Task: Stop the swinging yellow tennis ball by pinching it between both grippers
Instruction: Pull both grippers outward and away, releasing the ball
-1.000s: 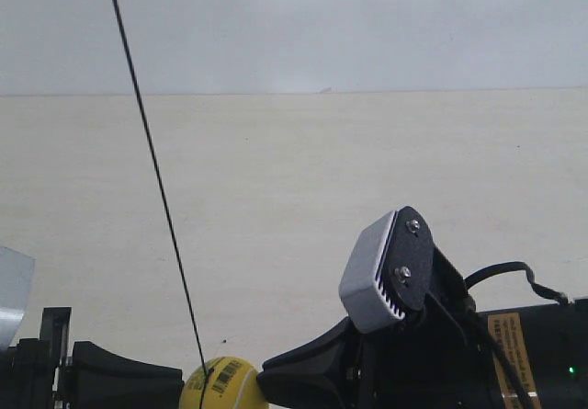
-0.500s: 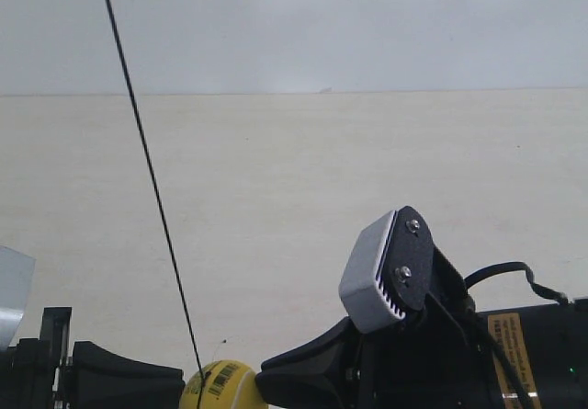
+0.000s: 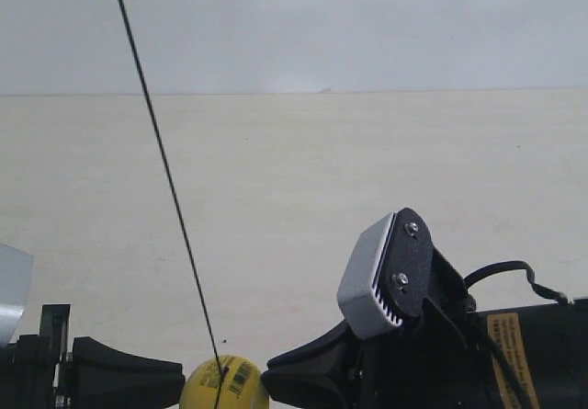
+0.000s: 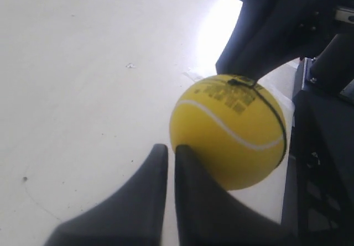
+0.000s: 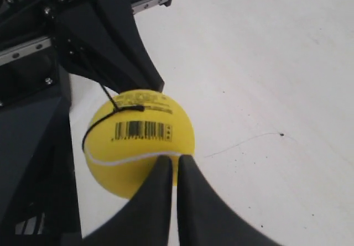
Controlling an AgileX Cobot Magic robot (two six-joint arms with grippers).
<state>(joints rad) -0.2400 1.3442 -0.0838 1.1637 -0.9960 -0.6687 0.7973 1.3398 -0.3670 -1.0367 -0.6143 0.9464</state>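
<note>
The yellow tennis ball (image 3: 223, 384) hangs on a thin black string (image 3: 165, 165) at the exterior view's bottom edge. It sits between two black wedge-shaped grippers. The tip of the arm at the exterior view's left (image 3: 170, 377) meets one side of the ball. The tip of the arm at the exterior view's right (image 3: 280, 377) meets the other side. My left gripper (image 4: 172, 148) is shut, one jaw tip against the ball (image 4: 229, 131). My right gripper (image 5: 175, 158) is shut, its tips on the ball (image 5: 138, 138) at the white seam under the barcode.
A light grey ribbed block with two screws (image 3: 367, 280) sits on the arm at the exterior view's right, with a black cable (image 3: 510, 271) behind it. A pale tabletop (image 3: 303, 179) stretches back to a grey wall. Each wrist view shows the opposite gripper (image 4: 265, 30) (image 5: 105, 41) beyond the ball.
The string has tilted a little to the right and the ball has shifted slightly right between the two tips. Both arms have barely moved.
</note>
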